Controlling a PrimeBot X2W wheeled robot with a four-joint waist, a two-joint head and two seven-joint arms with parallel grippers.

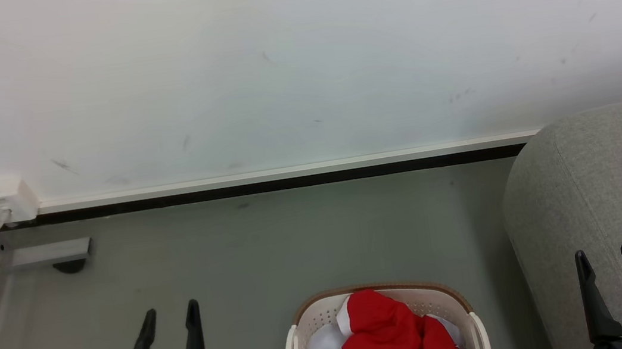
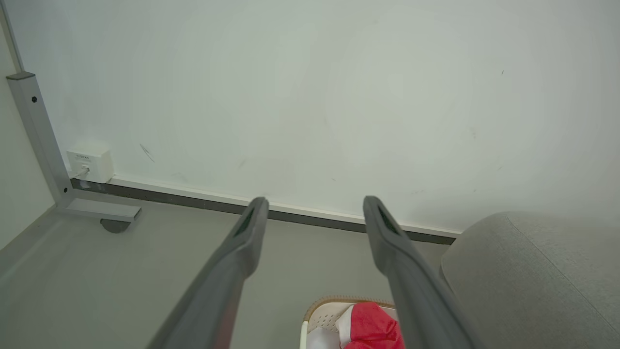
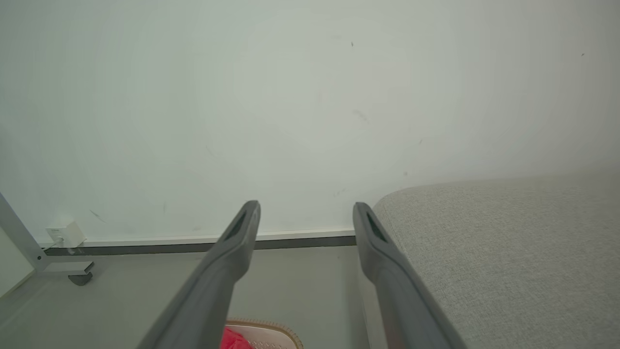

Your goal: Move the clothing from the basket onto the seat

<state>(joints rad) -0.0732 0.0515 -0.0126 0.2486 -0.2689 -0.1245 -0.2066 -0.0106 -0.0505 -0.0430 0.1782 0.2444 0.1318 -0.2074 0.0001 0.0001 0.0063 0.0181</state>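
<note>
The red clothing (image 1: 385, 333) with white trim lies bunched in the cream basket (image 1: 479, 326), which stands on the floor at the bottom middle of the head view. The left wrist view catches the clothing (image 2: 372, 327) and basket rim (image 2: 334, 301) too, and a sliver of the clothing (image 3: 236, 340) shows in the right wrist view. The grey seat (image 1: 607, 189) rises at the right, close beside the basket. My left gripper (image 1: 172, 315) hangs open left of the basket, holding nothing. My right gripper (image 1: 604, 257) stands open in front of the seat, also with nothing between its fingers.
A white wall with a dark baseboard (image 1: 288, 182) runs across the back. A white socket box (image 1: 6, 199) and a grey metal frame post with a foot (image 1: 51, 254) sit at the left. Grey floor (image 1: 273, 251) lies between basket and wall.
</note>
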